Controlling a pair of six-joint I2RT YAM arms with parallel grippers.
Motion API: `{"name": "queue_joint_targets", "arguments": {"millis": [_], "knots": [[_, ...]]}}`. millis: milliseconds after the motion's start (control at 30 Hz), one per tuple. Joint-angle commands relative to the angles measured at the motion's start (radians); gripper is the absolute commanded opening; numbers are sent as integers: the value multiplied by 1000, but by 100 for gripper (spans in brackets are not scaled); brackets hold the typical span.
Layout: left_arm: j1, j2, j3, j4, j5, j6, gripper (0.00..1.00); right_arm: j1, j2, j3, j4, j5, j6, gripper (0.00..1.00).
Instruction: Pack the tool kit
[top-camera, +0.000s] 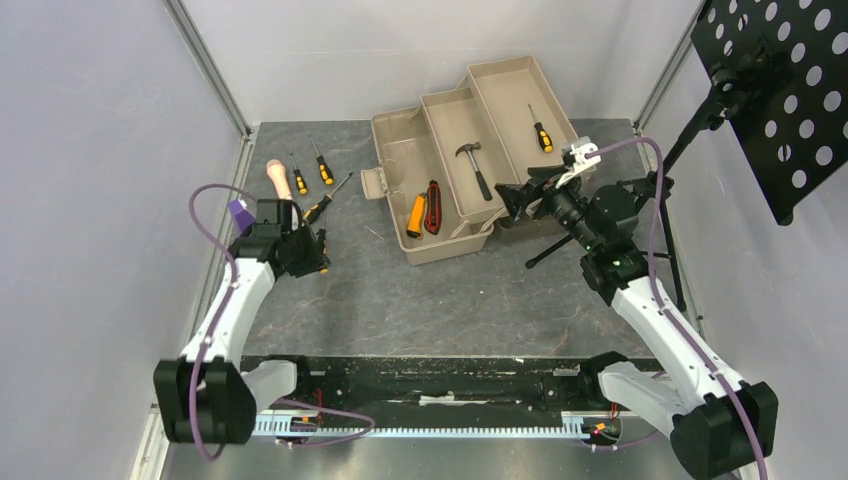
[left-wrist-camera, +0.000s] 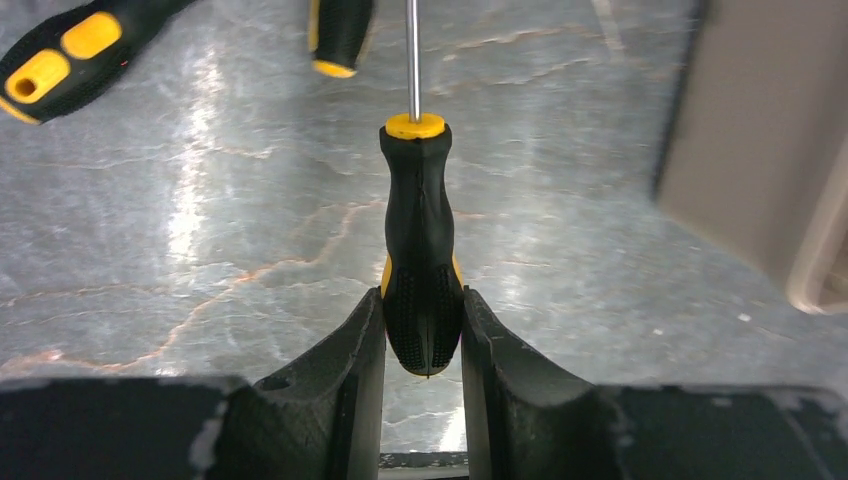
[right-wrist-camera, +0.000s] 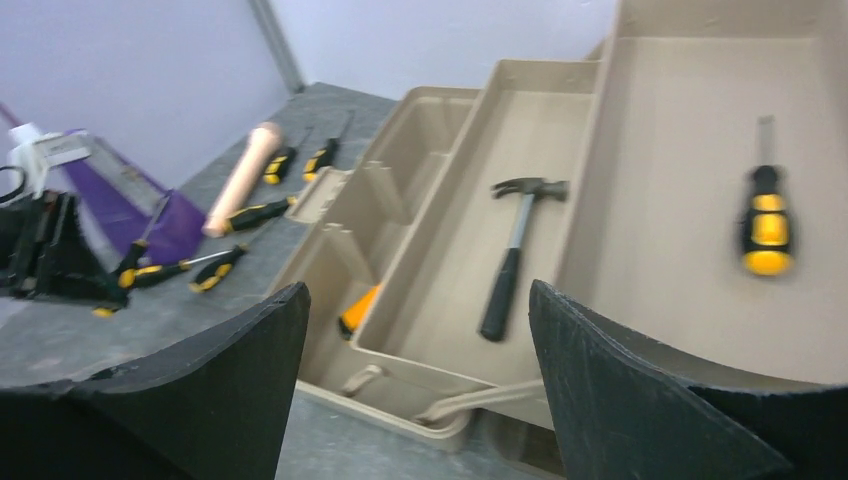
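Observation:
The tan toolbox (top-camera: 385, 150) stands open at the back with its trays folded out. A hammer (top-camera: 473, 165) lies in the middle tray, a screwdriver (top-camera: 541, 133) in the far tray, and a red-black utility knife (top-camera: 433, 207) in the bottom beside an orange tool (top-camera: 416, 216). My left gripper (left-wrist-camera: 423, 330) is shut on the black-and-yellow handle of a screwdriver (left-wrist-camera: 418, 230), low over the mat left of the box, shaft pointing away. My right gripper (right-wrist-camera: 420, 340) hangs open at the box's right front corner, with nothing between its fingers.
Five more screwdrivers (top-camera: 299, 177) (top-camera: 323, 166) (top-camera: 325, 203) lie on the mat behind the left gripper. A beige rod (top-camera: 279, 179) and a purple block (top-camera: 240, 213) sit beside them. A black perforated panel on a stand (top-camera: 780, 80) rises at the right.

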Motion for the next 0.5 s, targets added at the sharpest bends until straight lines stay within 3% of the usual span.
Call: {"name": "queue_joint_targets", "arguments": {"millis": [0,200,467], "knots": [[-4,-130,-7,56,169,-51,2,5,48,-41,188,-199,191,82],[-52,-231,-47,237,387,-178,2,83,125,-43,254,-256,298,81],[-320,-272,-47,483,348,-306,2,235,223,-8,329,-221,405,79]]}}
